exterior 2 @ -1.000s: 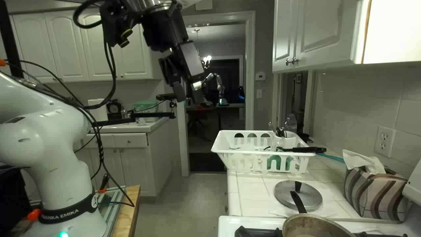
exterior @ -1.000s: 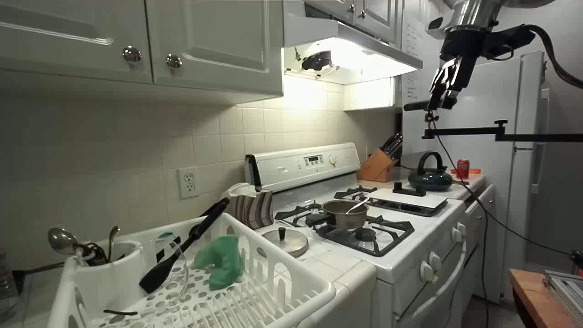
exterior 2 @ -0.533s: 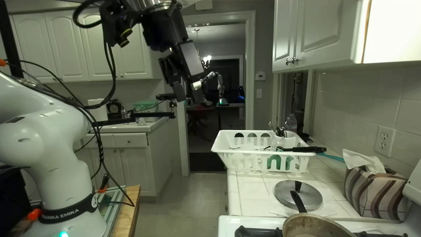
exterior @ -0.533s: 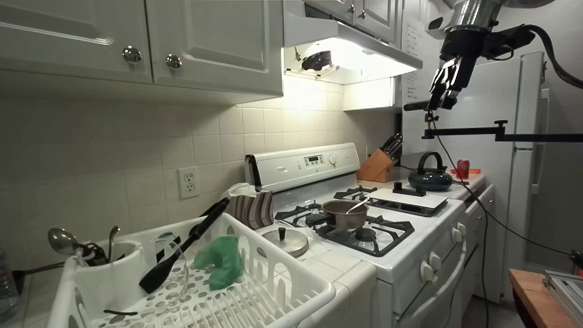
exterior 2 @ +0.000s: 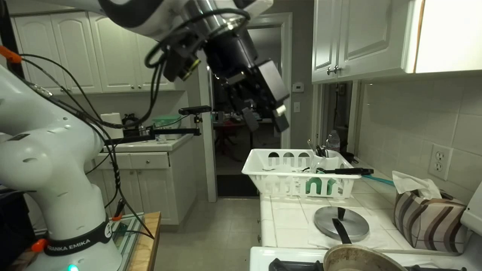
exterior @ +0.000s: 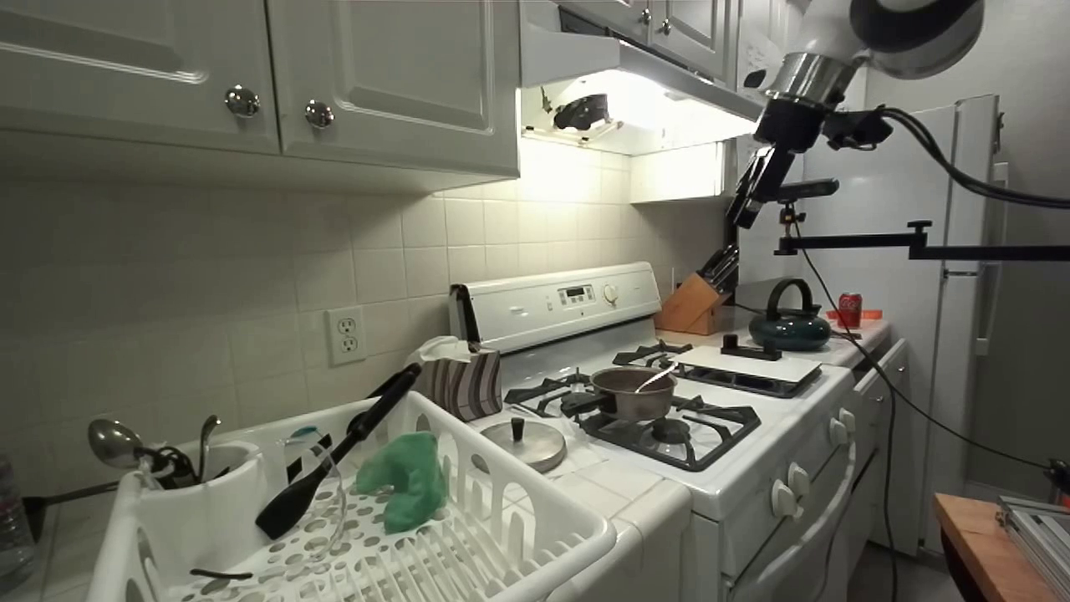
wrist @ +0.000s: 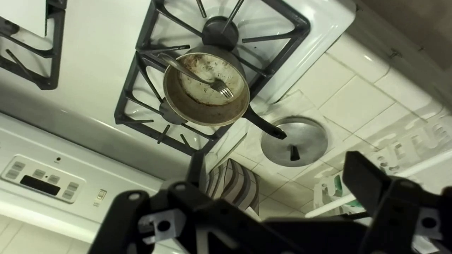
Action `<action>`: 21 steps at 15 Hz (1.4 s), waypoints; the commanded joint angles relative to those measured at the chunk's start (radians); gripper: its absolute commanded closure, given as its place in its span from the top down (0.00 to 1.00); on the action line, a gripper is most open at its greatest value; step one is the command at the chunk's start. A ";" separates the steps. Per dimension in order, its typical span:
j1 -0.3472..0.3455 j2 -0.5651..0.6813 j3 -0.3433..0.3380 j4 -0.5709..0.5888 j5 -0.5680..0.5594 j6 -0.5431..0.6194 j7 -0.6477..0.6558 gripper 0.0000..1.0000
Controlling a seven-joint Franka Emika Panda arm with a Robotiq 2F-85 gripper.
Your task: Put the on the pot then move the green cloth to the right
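The pot (exterior: 639, 406) sits on a stove burner with a fork (wrist: 197, 75) in it; its handle points toward the counter in the wrist view. The round metal lid (wrist: 307, 143) with a black knob lies flat on the counter beside the stove; it shows in both exterior views (exterior: 535, 449) (exterior 2: 354, 229). The green cloth (exterior: 410, 485) lies in the white dish rack; the wrist view shows only bits of it (wrist: 338, 186). My gripper (wrist: 277, 171) is open and empty, high above the stove and counter, apart from everything. It also shows in both exterior views (exterior: 741, 213) (exterior 2: 266, 122).
The white dish rack (exterior: 556, 502) holds utensils and a black spatula (exterior: 334, 460). A striped tissue box (exterior 2: 429, 222) stands near the lid by the wall. A range hood (exterior: 669, 79) hangs above the stove. A camera arm (exterior: 869, 242) extends near my arm. A kettle (exterior: 790, 329) stands beyond the stove.
My arm has swung toward the stove and counter, and the gripper sits slightly lower and nearer them in both exterior views. The gripper stays open. The pot, lid and cloth have not moved.
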 commanded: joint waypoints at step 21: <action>-0.043 0.919 0.302 0.501 0.076 0.009 -0.045 1.00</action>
